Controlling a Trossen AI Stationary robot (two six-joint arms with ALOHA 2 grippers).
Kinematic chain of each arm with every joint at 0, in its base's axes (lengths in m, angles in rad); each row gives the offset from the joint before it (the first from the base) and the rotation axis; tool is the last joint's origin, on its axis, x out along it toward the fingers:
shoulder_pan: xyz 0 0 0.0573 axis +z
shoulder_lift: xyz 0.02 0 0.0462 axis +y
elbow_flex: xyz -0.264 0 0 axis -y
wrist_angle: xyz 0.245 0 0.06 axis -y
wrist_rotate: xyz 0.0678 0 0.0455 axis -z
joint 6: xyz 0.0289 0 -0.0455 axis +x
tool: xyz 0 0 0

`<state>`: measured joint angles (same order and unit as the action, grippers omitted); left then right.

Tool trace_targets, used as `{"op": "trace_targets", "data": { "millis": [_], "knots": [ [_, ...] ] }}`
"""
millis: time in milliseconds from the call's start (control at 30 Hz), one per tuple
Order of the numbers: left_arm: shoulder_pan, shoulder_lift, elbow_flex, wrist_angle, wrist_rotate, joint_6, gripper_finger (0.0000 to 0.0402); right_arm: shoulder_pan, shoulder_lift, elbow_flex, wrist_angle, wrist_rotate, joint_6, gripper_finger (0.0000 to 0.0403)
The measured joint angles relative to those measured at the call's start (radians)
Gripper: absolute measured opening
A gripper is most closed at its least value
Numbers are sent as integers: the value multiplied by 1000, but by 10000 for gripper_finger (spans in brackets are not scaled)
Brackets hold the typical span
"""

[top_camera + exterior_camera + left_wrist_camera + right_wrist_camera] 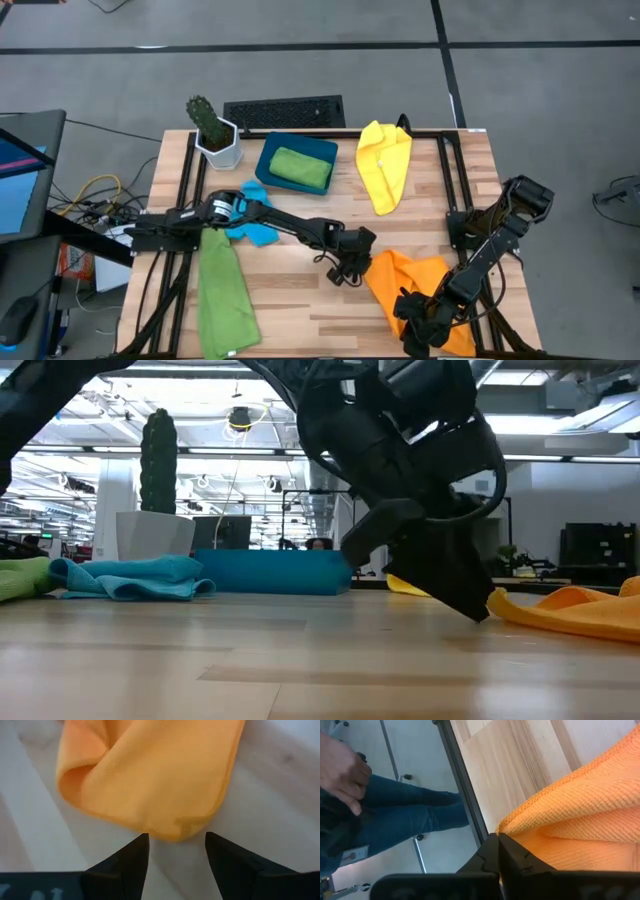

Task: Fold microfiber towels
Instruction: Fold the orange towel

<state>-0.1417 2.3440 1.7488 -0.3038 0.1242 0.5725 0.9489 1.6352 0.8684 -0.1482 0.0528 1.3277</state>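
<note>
Two claws work the orange towel [415, 285] on the table's right: right gripper [418, 318] pinches its near edge, left gripper [175, 851] gapes at a corner. Pulling unevenly could bunch it.

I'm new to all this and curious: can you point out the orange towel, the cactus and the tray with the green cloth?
orange towel [405, 278]: high view, its middle.
cactus [204, 116]: high view, green stem.
tray [265, 163]: high view, left rim.
green cloth [301, 167]: high view, its centre.

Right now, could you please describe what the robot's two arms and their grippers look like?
Both arms are dark, nearly black, jointed links. The left arm has a silvery-blue collar near its base and black cables by its left gripper. The right gripper shares that black finish; fingers are flat, tapered wedges.
</note>
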Motion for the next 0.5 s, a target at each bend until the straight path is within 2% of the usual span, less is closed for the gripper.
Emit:
{"op": "trace_targets", "data": {
  "millis": [300,400,500],
  "knots": [
    [-13,0,-12,42,-21,53,113,0,0,0,0,0,5,26],
    [-18,0,-12,81,-59,52,107,0,0,0,0,0,7,23],
    [-20,0,-12,93,-43,55,112,0,1,0,0,0,6,20]
  ]
}}
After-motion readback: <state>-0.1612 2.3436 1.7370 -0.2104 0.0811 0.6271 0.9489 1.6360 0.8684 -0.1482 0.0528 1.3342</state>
